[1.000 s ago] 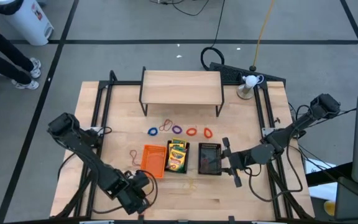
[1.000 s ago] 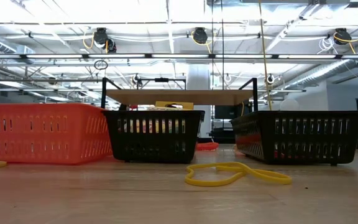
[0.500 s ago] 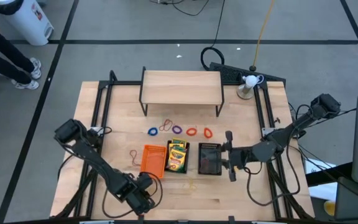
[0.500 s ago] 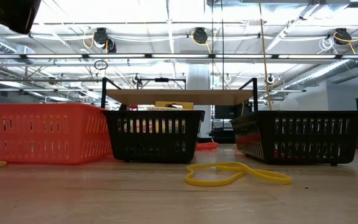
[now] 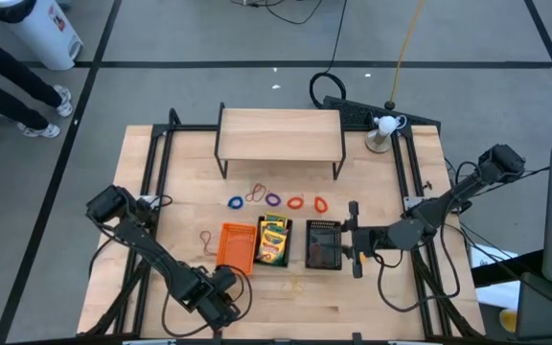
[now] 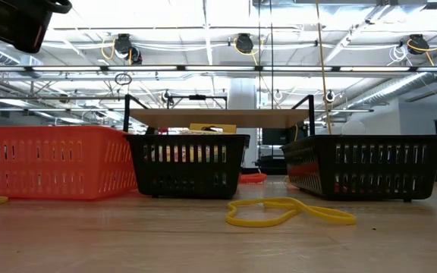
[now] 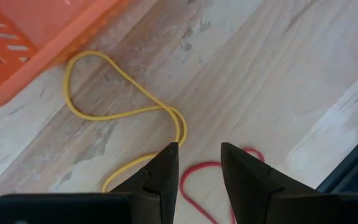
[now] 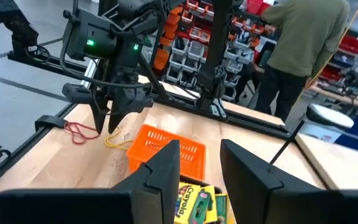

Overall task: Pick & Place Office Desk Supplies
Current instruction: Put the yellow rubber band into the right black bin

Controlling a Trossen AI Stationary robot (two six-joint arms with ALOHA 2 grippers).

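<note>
Ahead of the left gripper [image 7: 197, 158], just off its parted, empty fingertips: orange tray [image 7: 36, 46] farthest out, then a yellow band [image 7: 126, 112] looping away from one tip, a red band [image 7: 194, 183] showing between the two. Past the right gripper [image 8: 199, 152], likewise slightly open and empty: crayon boxes [image 8: 194, 202] right below its tips.

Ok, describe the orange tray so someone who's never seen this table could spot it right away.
Start at the raised wooden shelf at the table's back, then come toward the front to the row of three small mesh trays. The orange tray is the one at the left arm's end, beside the black tray holding crayon boxes. It is the only orange one; the other two are black.
</note>
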